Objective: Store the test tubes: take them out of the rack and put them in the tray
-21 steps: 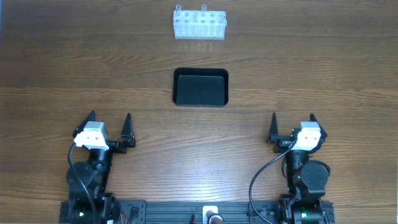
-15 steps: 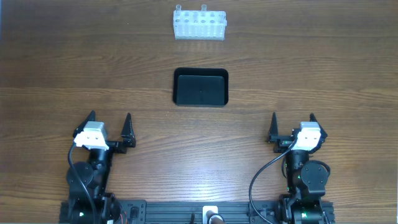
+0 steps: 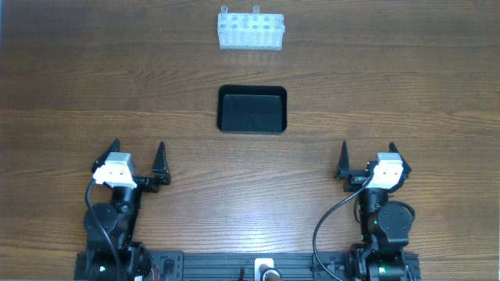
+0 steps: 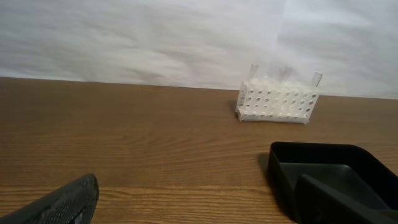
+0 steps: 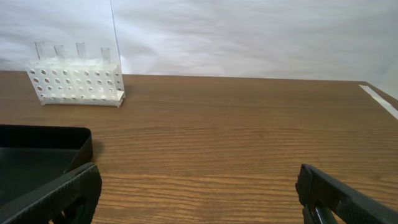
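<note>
A white test tube rack [image 3: 251, 32] stands at the far middle of the wooden table, with several clear tubes [image 5: 78, 51] sticking up from it. In front of it lies a black tray [image 3: 252, 109] with nothing in it. My left gripper [image 3: 137, 156] rests near the front left, open, holding nothing. My right gripper [image 3: 367, 155] rests near the front right, open as well. The rack [image 4: 276, 101] and the tray [image 4: 329, 171] sit beyond the left fingers. The rack [image 5: 75, 83] and the tray's corner [image 5: 43, 149] lie beyond the right fingers.
A white wall rises behind the table's far edge. A strip of pale tape [image 5: 380, 99] lies on the table at the right. Bare wood spreads between both grippers and the tray.
</note>
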